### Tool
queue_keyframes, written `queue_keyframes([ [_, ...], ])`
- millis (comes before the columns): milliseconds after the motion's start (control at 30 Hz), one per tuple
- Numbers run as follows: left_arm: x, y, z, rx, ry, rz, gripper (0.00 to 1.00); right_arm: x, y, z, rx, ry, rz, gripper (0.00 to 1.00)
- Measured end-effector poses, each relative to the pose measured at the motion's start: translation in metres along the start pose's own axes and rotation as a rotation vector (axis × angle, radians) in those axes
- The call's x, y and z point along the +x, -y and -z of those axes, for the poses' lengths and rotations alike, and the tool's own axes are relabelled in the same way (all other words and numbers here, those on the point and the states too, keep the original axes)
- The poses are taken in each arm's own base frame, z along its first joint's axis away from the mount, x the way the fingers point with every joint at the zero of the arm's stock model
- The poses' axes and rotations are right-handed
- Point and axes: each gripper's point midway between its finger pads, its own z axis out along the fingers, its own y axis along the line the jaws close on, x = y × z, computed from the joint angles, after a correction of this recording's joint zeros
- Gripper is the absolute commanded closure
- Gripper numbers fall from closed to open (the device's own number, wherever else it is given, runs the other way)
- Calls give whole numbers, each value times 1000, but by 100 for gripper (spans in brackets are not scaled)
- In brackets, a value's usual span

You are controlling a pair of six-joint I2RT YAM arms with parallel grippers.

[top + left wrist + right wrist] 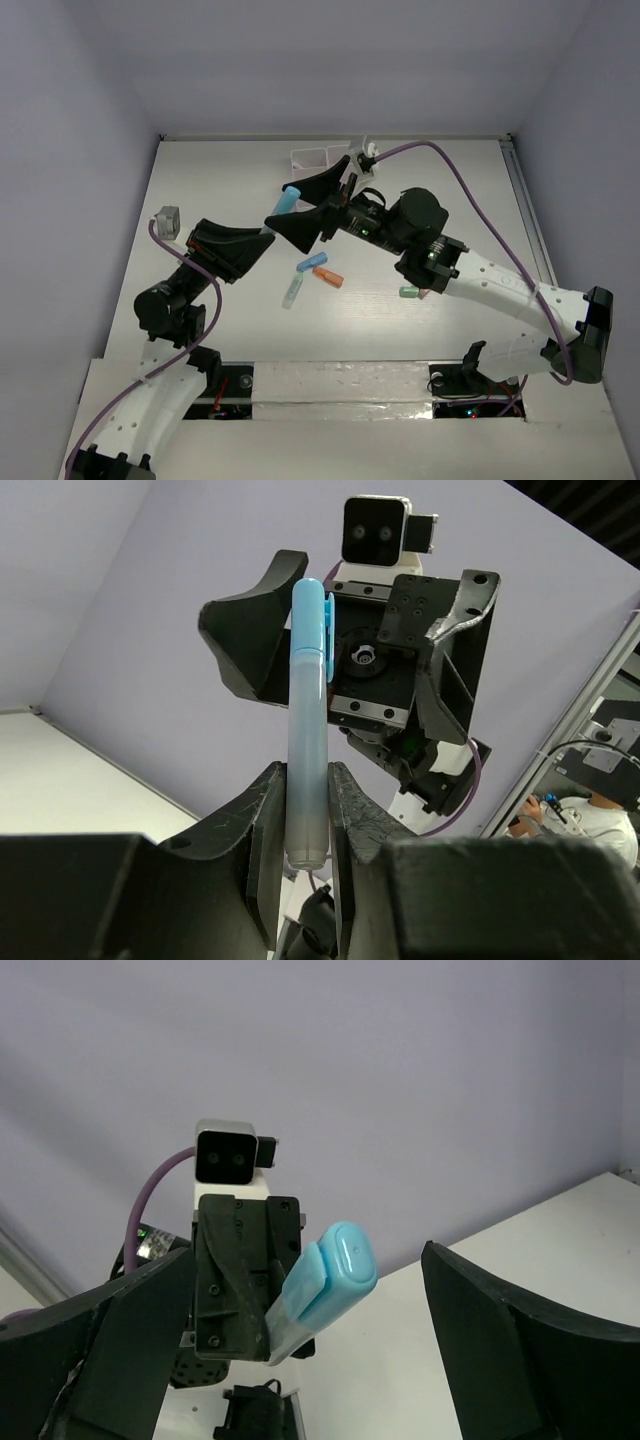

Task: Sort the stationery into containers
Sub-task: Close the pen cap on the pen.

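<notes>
The right fingers [500, 1345] are standing wide apart, gripping nothing, facing the left arm. The left fingers [262, 830] are clamping the base of the blue marker [305, 730]. Its long axis is pointing cap-first into the gap between the right fingers, apparently touching neither. The organizer [318, 158] is lying just beyond the right fingers.

Most of the white organizer [312, 157] hides behind the right gripper [288, 204]; the lower end of the blue marker [307, 710] is buried in the left gripper [305, 780]; a pale-green item [408, 292], half under the right arm [490, 272], is too small to name.
</notes>
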Motion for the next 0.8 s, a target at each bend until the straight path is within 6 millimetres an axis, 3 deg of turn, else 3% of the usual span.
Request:
queue_keyframes([
  [167,1,2,1,6,-2,1,100,3,6,-3,21,-5,-5,3],
  [300,2,3,2,10,-3,4,100,1,6,-3,22,5,-5,14],
  [467,4,1,4,7,-6,10,100,-1,6,-4,22,13,-6,16],
  [600,6,-2,5,1,-11,19,100,-4,7,-4,23,24,-6,27],
  [633,7,-2,5,1,-11,20,100,-6,7,-4,22,28,-9,37],
  [733,8,-3,6,1,-12,22,100,-6,6,-4,21,31,-16,50],
  [800,8,-3,6,3,-14,21,100,-6,6,-4,21,31,-19,64],
])
